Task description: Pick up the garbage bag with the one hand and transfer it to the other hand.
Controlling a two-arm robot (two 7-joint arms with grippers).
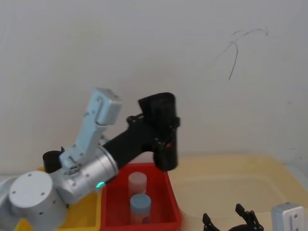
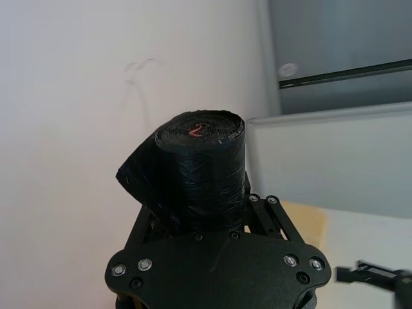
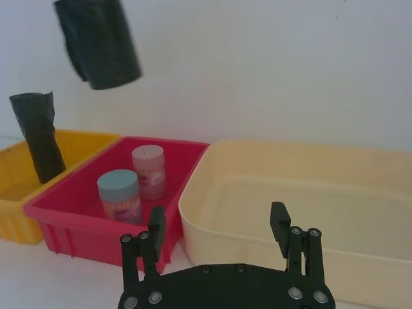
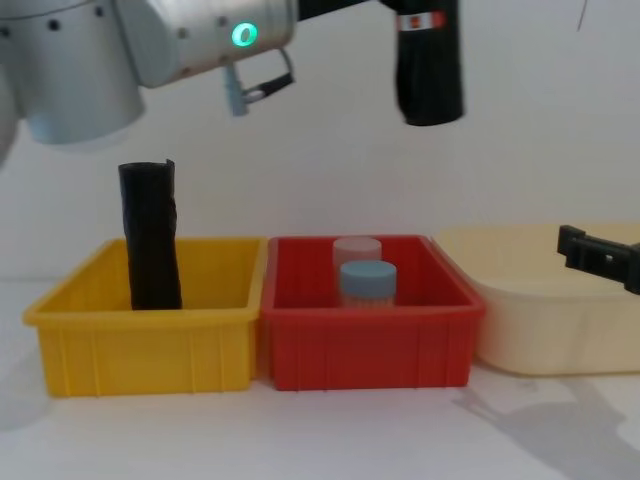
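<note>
The garbage bag (image 1: pixel 164 120), a black roll with a red-and-white label band, hangs upright in the air above the red bin (image 1: pixel 115 211). My left gripper (image 1: pixel 161 139), on the silver-grey arm with the green ring light, is shut on the roll's middle. In the left wrist view the bag (image 2: pixel 203 167) stands up between the fingers (image 2: pixel 265 209), with a loose flap of plastic hanging off one side. The chest view shows the bag (image 4: pixel 430 75) high over the red bin (image 4: pixel 370 350). My right gripper (image 3: pixel 219 222) sits low at the front right, open and holding nothing, near the cream tub (image 3: pixel 257 212).
A yellow bin (image 4: pixel 140 335) on the left holds a taller plain black roll (image 4: pixel 150 235). Two lidded jars (image 4: pixel 366 280) stand in the red bin. The cream tub (image 4: pixel 540 330) is on the right. A white wall stands close behind the bins.
</note>
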